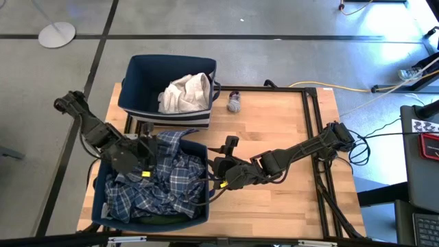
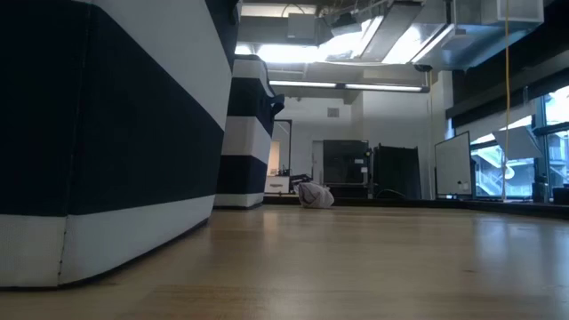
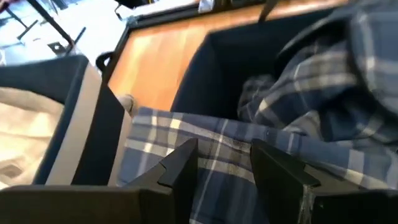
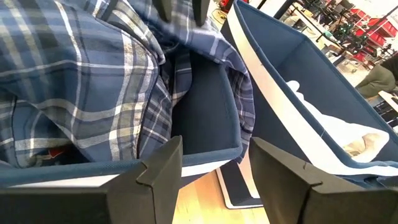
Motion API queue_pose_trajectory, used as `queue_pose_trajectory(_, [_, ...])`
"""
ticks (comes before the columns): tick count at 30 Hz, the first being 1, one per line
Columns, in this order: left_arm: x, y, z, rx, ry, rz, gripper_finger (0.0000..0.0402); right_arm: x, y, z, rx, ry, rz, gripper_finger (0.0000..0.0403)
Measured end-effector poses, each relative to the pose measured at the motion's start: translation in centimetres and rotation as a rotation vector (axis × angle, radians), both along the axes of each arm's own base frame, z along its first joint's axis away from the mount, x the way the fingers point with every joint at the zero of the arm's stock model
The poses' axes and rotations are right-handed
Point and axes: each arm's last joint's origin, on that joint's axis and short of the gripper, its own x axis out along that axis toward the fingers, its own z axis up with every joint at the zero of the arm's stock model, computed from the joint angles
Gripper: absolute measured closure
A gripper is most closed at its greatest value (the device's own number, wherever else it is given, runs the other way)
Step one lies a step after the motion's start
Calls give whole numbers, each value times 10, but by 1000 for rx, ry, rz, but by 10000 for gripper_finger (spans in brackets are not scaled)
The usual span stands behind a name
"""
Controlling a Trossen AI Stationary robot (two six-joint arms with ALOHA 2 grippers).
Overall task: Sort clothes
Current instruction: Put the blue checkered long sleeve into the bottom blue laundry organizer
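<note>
Two bins (image 1: 134, 74) hold clothes: white cloth (image 1: 185, 92) in the far one, plaid shirt (image 1: 164, 189) in the near one (heaped over its rim). Left gripper (image 1: 145, 152), fingers apart, hovers over the shirt; right gripper (image 1: 218, 177), open and empty, faces the near bin's wall. Sock (image 1: 234, 103) lies on the table (image 1: 288, 130).

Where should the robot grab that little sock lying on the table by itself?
Probably around its middle, coming straight down from above. The sock lies bunched in a low lump on the bare wooden table, beside the far bin holding the white clothes, with open space around it. Fingers closing across its narrow width should catch the bunched fabric.
</note>
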Motion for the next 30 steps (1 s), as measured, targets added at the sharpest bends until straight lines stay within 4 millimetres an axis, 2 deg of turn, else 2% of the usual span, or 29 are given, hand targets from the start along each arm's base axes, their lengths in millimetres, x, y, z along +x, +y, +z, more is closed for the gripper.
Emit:
queue_pose_trajectory(4, [5,3,-9,27,38,18,263,0,0,0,0,0,0,217])
queue_pose_trajectory(11, [11,12,-10,68,58,55,267,0,0,0,1,0,2,217])
queue_pose_trajectory(15, [11,16,-11,100,82,62,302,0,1,0,12,3,19,217])
queue_pose_trajectory(21, [11,19,-15,141,137,73,392,0,1,0,13,3,20,217])
queue_pose_trajectory(25, [12,15,-15,128,118,62,396,0,1,0,13,3,20,217])
queue_pose_trajectory(30, [10,1,-13,60,100,-43,400,0,1,0,13,4,21,217])
